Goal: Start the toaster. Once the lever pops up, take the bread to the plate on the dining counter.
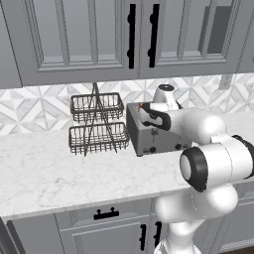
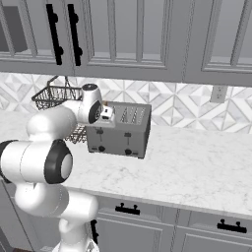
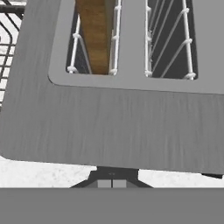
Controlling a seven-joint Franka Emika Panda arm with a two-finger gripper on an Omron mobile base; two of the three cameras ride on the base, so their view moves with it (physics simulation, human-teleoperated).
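Marble counter (image 1: 44, 168) — arm bent over toaster (image 2: 120, 129), gripper (image 3: 112, 183) clenched empty above its lever.

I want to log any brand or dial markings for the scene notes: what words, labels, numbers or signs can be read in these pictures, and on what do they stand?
None: no readable text in any view.
toaster: brushed grey faces are plain; dark knobs low on its front carry no legible marks.
bread in the slot: no print.
wire basket rack: no tag.
cabinet doors and wall outlet: no lettering.
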